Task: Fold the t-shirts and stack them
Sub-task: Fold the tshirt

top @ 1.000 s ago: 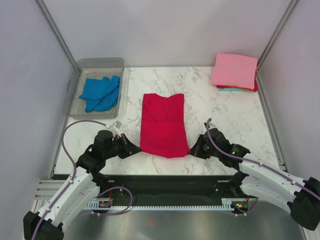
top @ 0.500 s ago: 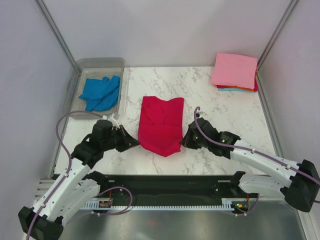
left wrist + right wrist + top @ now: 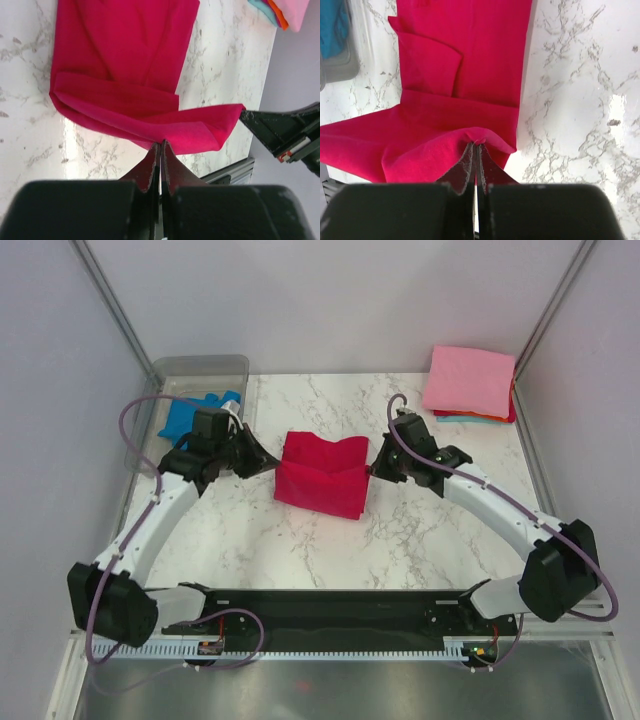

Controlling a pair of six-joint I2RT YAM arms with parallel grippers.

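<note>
Two robot arms pinch a red shirt at mid-desk

From above, the crimson red cloth t-shirt lies doubled over at the centre of the white marble-patterned desk. The left gripper is clamped on its left edge and the right gripper on its right edge. A bright blue t-shirt sits crumpled in the clear plastic tub at the far left corner. A folded light pink t-shirt tops a stack at the far right corner, with orange and teal edges showing beneath. The left wrist view shows the left gripper closed tight on a raised fold of red cloth above the flat part of the shirt. The right wrist view shows the right gripper pinching the other end likewise.
</note>
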